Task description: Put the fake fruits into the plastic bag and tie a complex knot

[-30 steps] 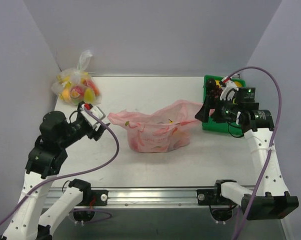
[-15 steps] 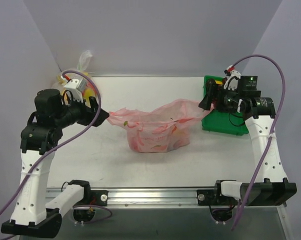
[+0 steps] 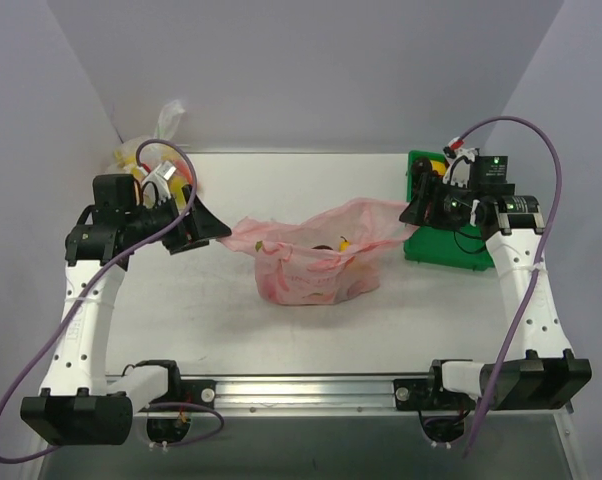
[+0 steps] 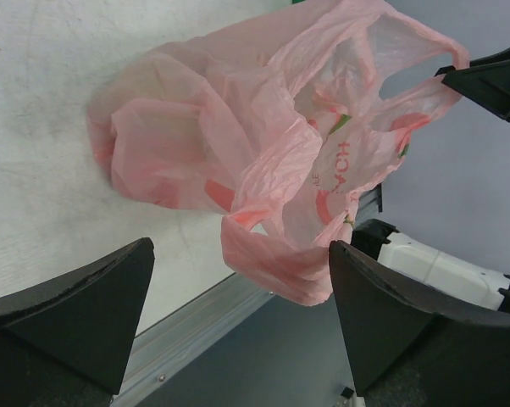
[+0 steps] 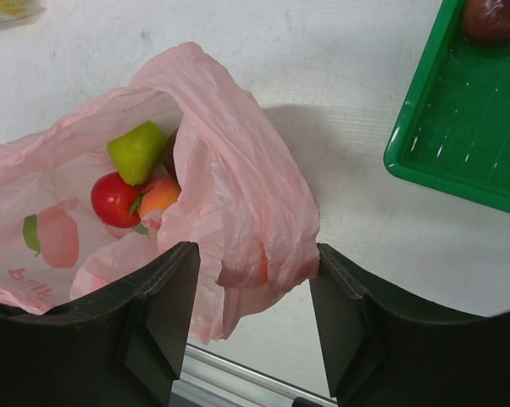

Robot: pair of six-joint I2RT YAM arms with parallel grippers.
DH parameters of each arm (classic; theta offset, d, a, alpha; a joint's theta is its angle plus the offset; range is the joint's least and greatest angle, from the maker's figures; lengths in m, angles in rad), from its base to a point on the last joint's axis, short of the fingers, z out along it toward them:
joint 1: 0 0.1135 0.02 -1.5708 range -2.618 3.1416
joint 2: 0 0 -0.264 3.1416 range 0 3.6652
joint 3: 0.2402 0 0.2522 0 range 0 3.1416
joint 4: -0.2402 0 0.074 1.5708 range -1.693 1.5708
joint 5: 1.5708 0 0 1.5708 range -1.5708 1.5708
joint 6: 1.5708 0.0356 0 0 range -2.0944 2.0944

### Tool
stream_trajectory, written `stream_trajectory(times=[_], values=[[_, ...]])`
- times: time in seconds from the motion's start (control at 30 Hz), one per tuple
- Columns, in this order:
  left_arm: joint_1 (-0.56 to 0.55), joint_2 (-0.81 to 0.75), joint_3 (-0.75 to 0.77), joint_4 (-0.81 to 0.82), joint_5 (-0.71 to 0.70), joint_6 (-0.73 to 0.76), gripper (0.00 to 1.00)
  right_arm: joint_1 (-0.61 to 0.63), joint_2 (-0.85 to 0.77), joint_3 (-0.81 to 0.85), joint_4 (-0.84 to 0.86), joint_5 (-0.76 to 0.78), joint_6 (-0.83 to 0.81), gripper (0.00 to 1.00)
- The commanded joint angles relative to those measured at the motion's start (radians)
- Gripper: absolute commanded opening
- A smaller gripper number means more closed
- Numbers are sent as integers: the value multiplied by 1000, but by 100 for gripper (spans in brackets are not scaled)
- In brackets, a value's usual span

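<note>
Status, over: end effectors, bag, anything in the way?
Left end effector open, bag handle loose between jaws. Right end effector around other handle, grip unconfirmed. Bag untied, fruits inside; another fruit in green tray. Nothing blocking.

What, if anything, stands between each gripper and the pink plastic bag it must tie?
Nothing visible does. The left gripper has open fingers either side of one end of the pink plastic bag; the right gripper flanks the other end. No other object lies between.
</note>
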Motion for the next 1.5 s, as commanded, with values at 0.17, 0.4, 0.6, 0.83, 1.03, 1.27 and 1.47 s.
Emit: stream_trajectory(times=[0.17, 0.4, 0.6, 0.83, 1.03, 1.27, 1.47], values=[[-1, -18, -116, 264, 88, -203, 93, -4, -16, -33, 5, -73, 4, 43], [-1, -18, -173, 371, 133, -323, 80, -4, -30, -52, 4, -95, -5, 30], [5, -28, -159, 405, 180, -374, 72, -4, -40, -59, 5, -96, -8, 26], [5, -41, -217, 409, 173, -397, 60, -4, -43, -55, 4, -113, -8, 23], [42, -38, -225, 437, 182, -412, 32, -6, -48, -43, -9, -106, -17, 16], [154, -19, -66, 468, 187, -244, 0, -84, -54, 61, -19, -90, -54, 0], [197, 2, 59, 362, 158, 112, 0, -194, -25, 140, -55, -162, -105, 0]])
